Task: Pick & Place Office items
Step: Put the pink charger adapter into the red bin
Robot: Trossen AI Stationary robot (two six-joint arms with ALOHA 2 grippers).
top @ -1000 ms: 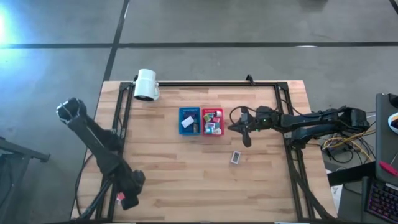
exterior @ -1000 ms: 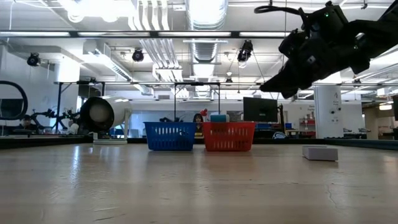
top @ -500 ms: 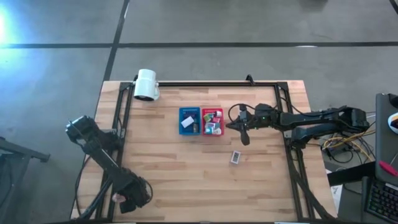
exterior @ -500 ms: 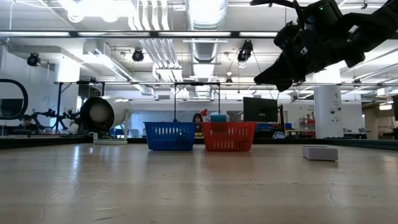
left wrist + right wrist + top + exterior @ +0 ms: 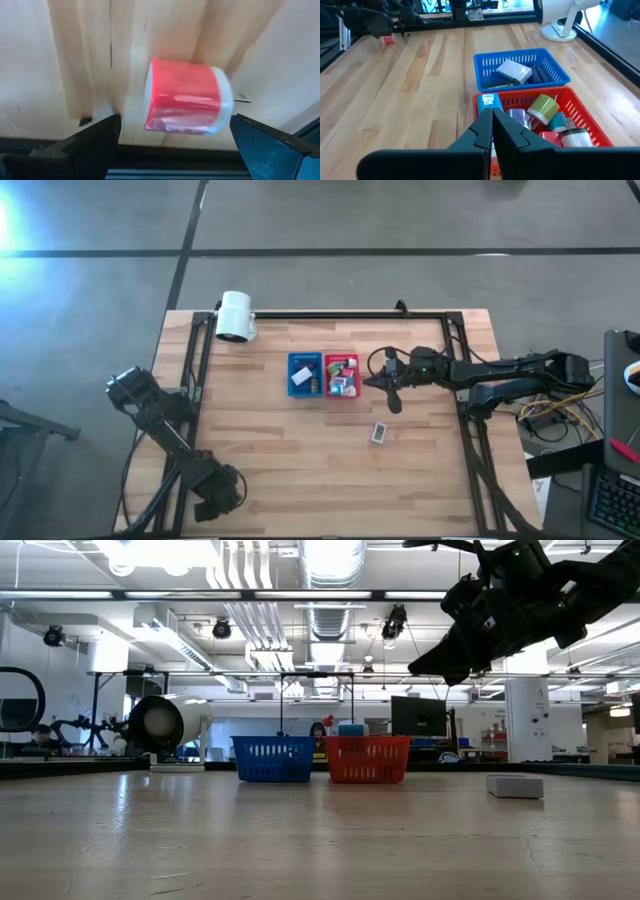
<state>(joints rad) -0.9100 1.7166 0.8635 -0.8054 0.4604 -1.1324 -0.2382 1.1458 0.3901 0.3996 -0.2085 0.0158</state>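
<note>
A small red-and-white office item (image 5: 184, 97) lies on the wood at the table's near left corner, beside the black frame rail. My left gripper (image 5: 175, 125) (image 5: 207, 504) points steeply down over it, open, one finger on either side of it and not touching it. My right gripper (image 5: 385, 386) (image 5: 492, 131) hangs shut and empty above the table, just right of the red bin (image 5: 341, 375). The blue bin (image 5: 305, 373) stands against the red bin's left side, and both hold several small items. A whitish block (image 5: 379, 432) (image 5: 515, 785) lies flat on the table, nearer than my right gripper.
A white cylinder-shaped lamp (image 5: 234, 315) lies at the far left corner. A black frame (image 5: 330, 314) runs along the table's edges. Bare wood spreads between the bins and the near edge. Desks and cables show past the right edge.
My left gripper has sunk toward the near left corner and turned at the wrist. It now covers the red-and-white item in the high view. Its fingers have stayed open.
</note>
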